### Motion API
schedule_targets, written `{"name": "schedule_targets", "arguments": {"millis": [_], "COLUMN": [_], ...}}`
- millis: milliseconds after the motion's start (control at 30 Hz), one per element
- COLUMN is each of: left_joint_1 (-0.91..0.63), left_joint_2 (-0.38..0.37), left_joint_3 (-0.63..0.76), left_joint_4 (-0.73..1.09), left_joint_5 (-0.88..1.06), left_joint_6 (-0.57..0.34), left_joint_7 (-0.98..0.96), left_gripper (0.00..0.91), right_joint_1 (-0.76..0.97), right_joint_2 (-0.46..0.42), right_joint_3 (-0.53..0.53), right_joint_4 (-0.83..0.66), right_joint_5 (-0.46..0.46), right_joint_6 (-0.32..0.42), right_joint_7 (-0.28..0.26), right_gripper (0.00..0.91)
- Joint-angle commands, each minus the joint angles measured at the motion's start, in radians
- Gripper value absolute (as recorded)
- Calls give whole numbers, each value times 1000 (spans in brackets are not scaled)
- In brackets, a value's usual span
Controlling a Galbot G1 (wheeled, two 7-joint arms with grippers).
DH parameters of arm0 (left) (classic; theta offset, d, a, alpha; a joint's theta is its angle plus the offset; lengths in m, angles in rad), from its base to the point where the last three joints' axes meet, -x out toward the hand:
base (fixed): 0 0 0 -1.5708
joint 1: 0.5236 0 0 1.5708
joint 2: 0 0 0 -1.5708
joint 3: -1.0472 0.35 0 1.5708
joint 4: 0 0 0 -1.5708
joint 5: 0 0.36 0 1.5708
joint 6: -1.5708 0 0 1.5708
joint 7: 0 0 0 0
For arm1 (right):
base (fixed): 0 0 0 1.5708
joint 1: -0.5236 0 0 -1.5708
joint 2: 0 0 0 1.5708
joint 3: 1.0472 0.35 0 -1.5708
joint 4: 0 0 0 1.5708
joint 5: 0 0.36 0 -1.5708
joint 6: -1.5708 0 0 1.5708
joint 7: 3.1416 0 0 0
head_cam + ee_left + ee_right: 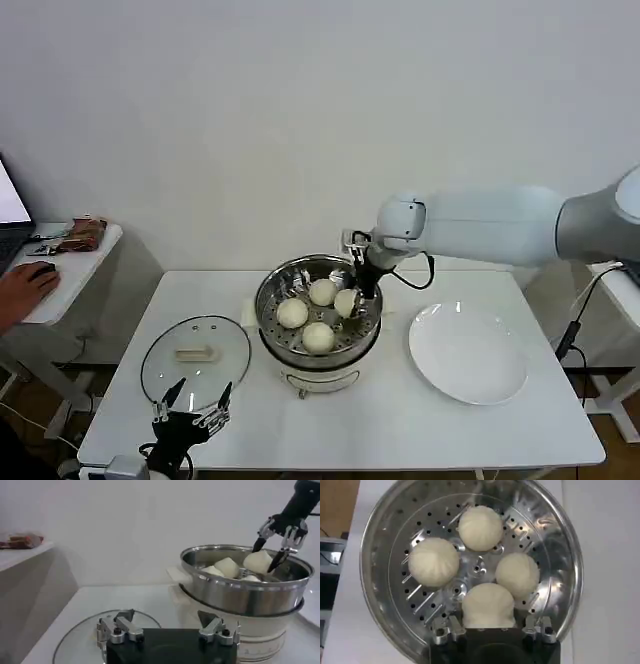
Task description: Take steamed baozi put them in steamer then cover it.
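Note:
Several steamed baozi lie in the steamer (268, 300): one baozi (322, 292) at the back, one (293, 313) on the left, one (318, 337) at the front. My right gripper (490, 626) reaches down into the steamer (380, 545), part shut, its fingers gripping another baozi (488, 604) that it is lowering to the perforated bottom. The cover (195, 360), clear glass with a white handle, lies flat on the table left of the steamer. My left gripper (192, 405) hovers open at the cover's near edge (75, 640).
A white plate (468, 352) sits right of the steamer. The steamer stands on a white pot base (318, 378). A side table (70, 265) with a person's hand on a mouse is at far left.

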Motion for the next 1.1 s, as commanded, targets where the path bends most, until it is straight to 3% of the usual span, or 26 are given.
{"name": "schedule_targets", "arguments": {"millis": [33, 167, 200, 600, 967, 1100], "left_joint_1": [0, 0, 0, 4, 16, 10], "left_joint_2": [0, -3, -3, -10, -14, -22], "left_joint_3": [0, 1, 1, 0, -1, -8], "left_joint_4": [1, 0, 1, 5, 5, 17], "left_joint_5": [-1, 0, 0, 3, 8, 7], "left_joint_6": [0, 0, 0, 0, 3, 1], "left_joint_7": [-1, -1, -2, -2, -2, -4], "left_gripper": [907, 907, 907, 907, 907, 907], "right_joint_1": [-19, -26, -29, -14, 10, -27], "right_joint_2": [3, 0, -1, -41, -238, -354], "right_joint_3": [1, 6, 9, 45, 183, 302], "right_joint_4": [-6, -2, -2, 17, 126, 192], "right_joint_5": [-12, -11, -13, -12, -29, -37], "right_joint_6": [-11, -17, -19, -27, -17, 0], "right_joint_7": [2, 9, 13, 26, 70, 109], "right_gripper": [685, 695, 907, 907, 907, 907]}}
